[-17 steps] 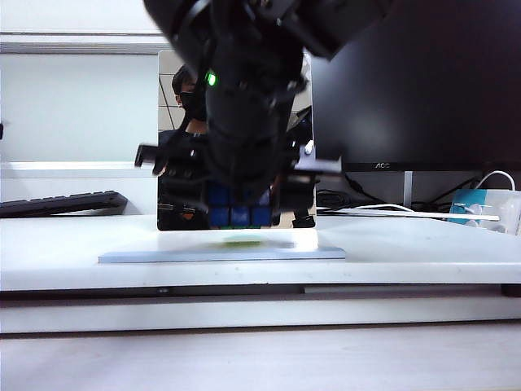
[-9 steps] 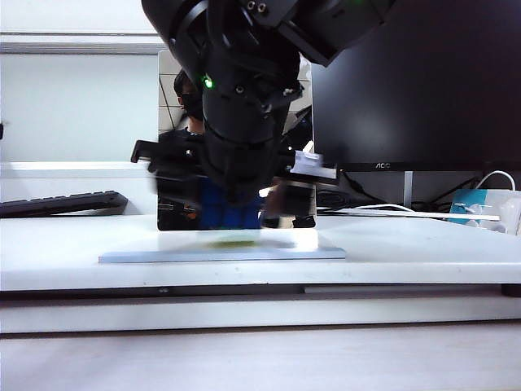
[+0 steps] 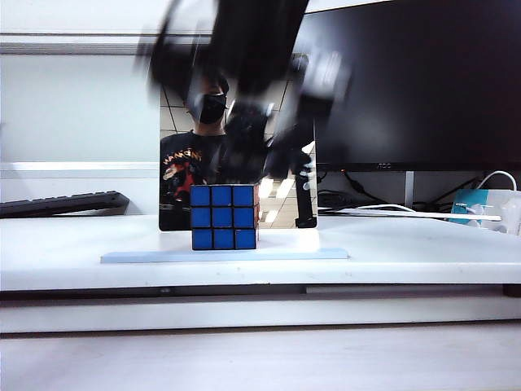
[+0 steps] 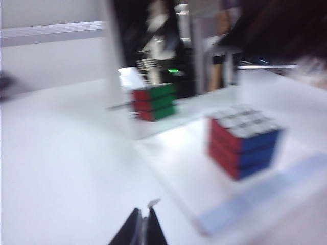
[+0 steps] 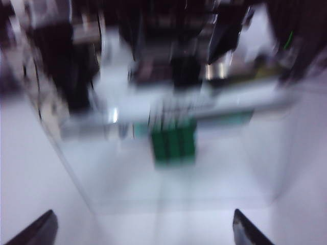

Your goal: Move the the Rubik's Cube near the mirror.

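Note:
The Rubik's Cube (image 3: 224,217) stands free on the mirror's pale-blue base (image 3: 301,254), blue face forward, right in front of the tall mirror (image 3: 183,122). My right gripper (image 3: 248,122) is a blur above the cube, apart from it. In the right wrist view this right gripper (image 5: 144,232) is open and empty, facing the mirror (image 5: 153,168), where the cube's green side shows as a reflection. In the left wrist view the cube (image 4: 242,140) and mirror (image 4: 122,76) are ahead. My left gripper (image 4: 144,224) is shut over bare table, well short of the base.
A black monitor (image 3: 415,81) stands behind the mirror on the right. A keyboard (image 3: 61,202) lies at the back left. A blue and white box (image 3: 480,208) with cables sits at the far right. The table's front edge (image 3: 260,285) runs across below the base.
The right gripper has opened, let go of the cube and risen. The cube, which was hidden between the fingers, now stands uncovered on the base.

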Controlling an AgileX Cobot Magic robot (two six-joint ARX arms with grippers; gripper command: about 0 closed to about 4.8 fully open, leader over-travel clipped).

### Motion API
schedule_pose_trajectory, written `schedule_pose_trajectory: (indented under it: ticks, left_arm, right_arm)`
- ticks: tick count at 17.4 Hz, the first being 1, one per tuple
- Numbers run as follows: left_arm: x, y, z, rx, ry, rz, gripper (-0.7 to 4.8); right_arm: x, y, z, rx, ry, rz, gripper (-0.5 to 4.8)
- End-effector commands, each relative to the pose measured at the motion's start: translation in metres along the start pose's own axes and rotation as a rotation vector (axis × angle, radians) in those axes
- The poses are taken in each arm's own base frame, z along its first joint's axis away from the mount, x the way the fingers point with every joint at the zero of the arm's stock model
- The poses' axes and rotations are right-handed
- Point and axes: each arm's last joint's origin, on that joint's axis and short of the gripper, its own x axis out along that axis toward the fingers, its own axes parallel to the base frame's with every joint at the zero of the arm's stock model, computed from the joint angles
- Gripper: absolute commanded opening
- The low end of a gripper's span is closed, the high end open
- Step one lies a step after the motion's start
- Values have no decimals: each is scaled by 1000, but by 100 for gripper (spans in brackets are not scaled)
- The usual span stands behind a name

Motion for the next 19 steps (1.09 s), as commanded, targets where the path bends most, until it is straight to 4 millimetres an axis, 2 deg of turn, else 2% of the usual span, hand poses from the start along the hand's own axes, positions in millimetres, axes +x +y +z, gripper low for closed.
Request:
schedule_pose_trajectory:
  ticks: [1, 2, 4, 8, 11, 13, 15, 19]
  left_arm:
    - [-1, 15, 1, -1, -11, 148, 22]
    - [-2, 22, 1, -3, -11, 222, 22]
    - [-8, 40, 1, -9, -7, 423, 22]
    - [-12, 49, 1, -12, -6, 535, 22]
    - [-12, 49, 1, -12, -5, 535, 22]
    - [-12, 49, 1, -12, -6, 535, 22]
    - [-12, 49, 1, -12, -6, 534, 22]
    - [-12, 49, 1, -12, -5, 532, 22]
  right_arm:
    - [-35, -8, 41, -46, -32, 105, -15]
    - [-49, -12, 52, -91, -38, 146, -3]
    - [-80, -35, 75, -208, -60, 104, -8]
    - [-108, -77, 99, -340, -71, 60, -8]
    - [-117, -117, 101, -294, -112, -18, -7]
    - [-117, -135, 103, -275, -119, -90, -4]
    - [-115, -141, 105, -269, -119, -130, -5]
    - [-115, -142, 105, -269, -118, -135, -4]
